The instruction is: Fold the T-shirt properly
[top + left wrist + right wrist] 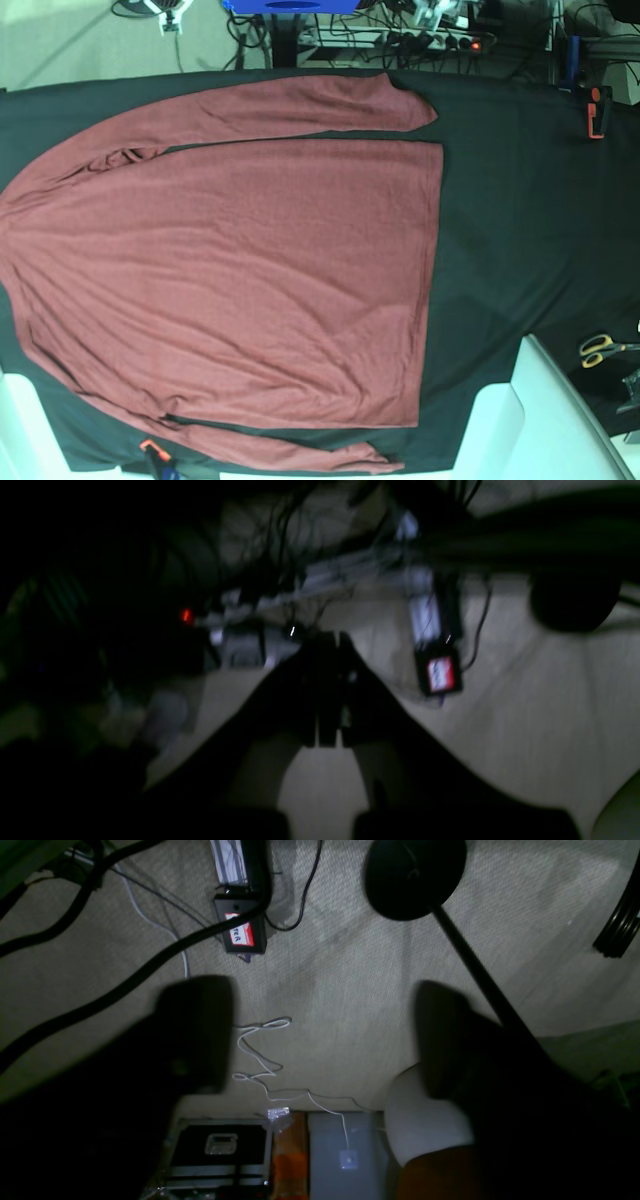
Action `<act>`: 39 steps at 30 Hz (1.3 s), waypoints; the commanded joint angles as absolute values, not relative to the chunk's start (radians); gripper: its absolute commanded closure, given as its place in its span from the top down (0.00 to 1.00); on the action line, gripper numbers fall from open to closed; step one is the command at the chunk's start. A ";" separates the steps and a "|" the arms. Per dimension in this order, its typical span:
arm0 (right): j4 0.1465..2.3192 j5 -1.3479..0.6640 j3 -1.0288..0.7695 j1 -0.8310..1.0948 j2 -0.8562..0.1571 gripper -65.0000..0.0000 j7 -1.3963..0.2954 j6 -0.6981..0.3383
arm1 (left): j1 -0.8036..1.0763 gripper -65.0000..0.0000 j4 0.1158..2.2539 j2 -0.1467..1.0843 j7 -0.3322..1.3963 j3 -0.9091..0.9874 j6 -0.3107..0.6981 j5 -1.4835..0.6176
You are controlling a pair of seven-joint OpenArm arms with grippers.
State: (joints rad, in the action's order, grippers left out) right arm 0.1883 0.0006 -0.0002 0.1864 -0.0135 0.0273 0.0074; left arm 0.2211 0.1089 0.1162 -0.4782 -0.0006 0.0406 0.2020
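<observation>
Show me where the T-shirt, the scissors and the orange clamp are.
T-shirt [240, 280]: base view, middle of the body.
Scissors [600, 348]: base view, yellow handles.
Orange clamp [597, 110]: base view, its body.

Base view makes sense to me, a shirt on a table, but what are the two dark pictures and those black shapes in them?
Those come from cameras on the robot's two wrists, pointing past each tool at the carpeted floor. The left tool is shut and empty. The right tool stands open, also empty, above a white cable. The base view looks down on the maroon long-sleeved T-shirt, spread flat and unfolded on the black table cloth. Scissors lie at the right edge.
</observation>
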 commanded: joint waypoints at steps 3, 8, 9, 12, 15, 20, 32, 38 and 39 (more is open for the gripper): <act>0.185 -0.001 -0.004 0.200 -0.016 0.12 0.016 0.007 | 0.228 0.01 0.110 0.105 -0.490 -0.001 0.033 0.199; 0.182 -0.001 -0.004 0.202 -0.016 0.17 0.015 0.007 | 0.232 0.02 0.108 0.105 -0.452 -0.008 0.033 0.199; 0.182 -0.001 -0.004 0.203 -0.016 0.17 0.015 0.007 | 0.228 0.07 0.108 0.105 -0.409 -0.008 0.036 0.203; 0.182 -0.001 -0.004 0.205 -0.016 0.18 0.018 0.007 | 0.225 0.42 0.116 0.104 -0.325 -0.010 0.036 0.206; 0.182 -0.001 -0.004 0.216 -0.016 0.18 0.015 0.007 | 0.226 0.56 0.116 0.104 -0.325 -0.010 0.038 0.202; 0.183 -0.001 -0.004 0.232 -0.016 0.18 0.021 0.007 | 0.226 0.11 0.116 0.104 -0.325 -0.010 0.038 0.203; 0.183 -0.001 -0.004 0.248 -0.015 0.17 0.015 0.007 | 0.277 0.00 0.151 0.104 -0.344 -0.012 0.038 0.205; 0.216 0.002 0.001 0.266 -0.033 0.01 0.015 0.007 | 0.380 0.00 0.262 0.124 -0.463 -0.012 0.036 0.202; 0.228 0.002 0.001 0.280 -0.036 0.00 0.015 0.007 | 0.381 0.00 0.263 0.124 -0.463 -0.012 0.035 0.200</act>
